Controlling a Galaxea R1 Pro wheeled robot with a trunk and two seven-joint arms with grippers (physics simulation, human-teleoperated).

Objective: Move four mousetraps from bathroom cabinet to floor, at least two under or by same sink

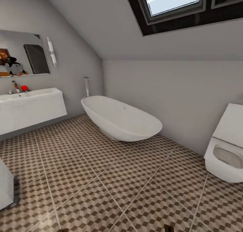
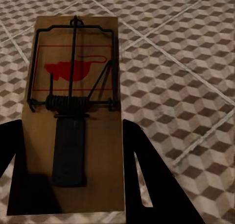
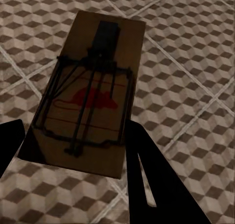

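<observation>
Mousetrap [image 2: 73,111] held between the jaws — above the tiled floor [image 2: 186,77].

You had two mousetraps: the left wrist one [image 2: 73,121] was matt pale wood with thin dark metal wire; the right wrist one [image 3: 90,94] looked alike. The bathroom floor [image 1: 101,178] was smooth patterned tile, the bathtub [image 1: 121,118] glossy white.

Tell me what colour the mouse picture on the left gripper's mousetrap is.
Red, printed on the tan wooden mousetrap; it shows best in the left wrist view.
</observation>
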